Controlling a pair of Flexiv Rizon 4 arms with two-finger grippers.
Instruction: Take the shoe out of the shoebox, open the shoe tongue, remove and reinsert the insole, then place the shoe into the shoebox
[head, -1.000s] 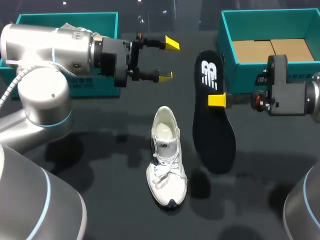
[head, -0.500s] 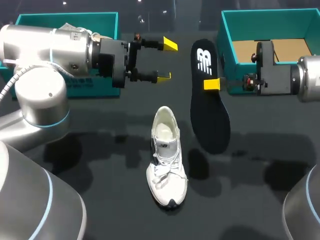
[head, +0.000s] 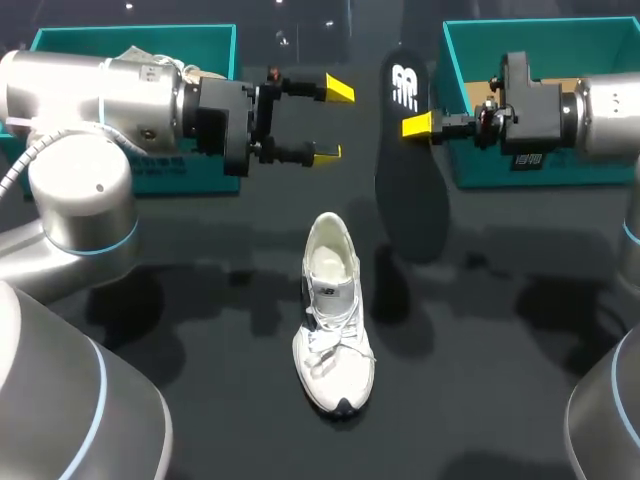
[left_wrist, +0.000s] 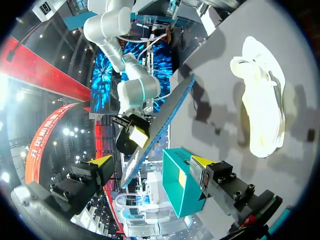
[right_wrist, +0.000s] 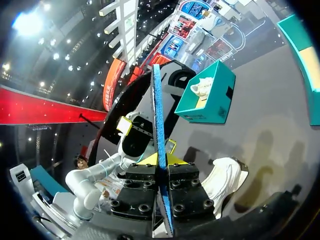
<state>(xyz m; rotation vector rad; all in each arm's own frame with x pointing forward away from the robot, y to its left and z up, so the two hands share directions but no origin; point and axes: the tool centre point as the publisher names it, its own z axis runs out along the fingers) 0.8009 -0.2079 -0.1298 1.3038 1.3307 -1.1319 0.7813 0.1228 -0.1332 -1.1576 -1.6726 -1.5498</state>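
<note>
1. Shoe (head: 333, 325): white lace-up sneaker, lying flat on the dark table (head: 200, 300) near its middle. The toe points to the near edge and the heel to the far side. The mouth is open upward, and nothing touches the shoe.

2. Insole (head: 405, 190): black, white mark at its far end. It hangs clear of the table, just right of and beyond the shoe's heel.

3. Right gripper (right_wrist: 162, 160): enters from the right, both fingers pressed flat against the insole from either side, near its far end.

4. Left gripper (head: 335, 120): enters from the left, level above the table, beyond the shoe. Its fingers are spread wide and hold nothing.

5. Right box (head: 545, 45): teal, far right, brown cardboard on its floor.

6. Left box (head: 80, 40): teal, far left, something white (right_wrist: 204, 86) inside.
</note>
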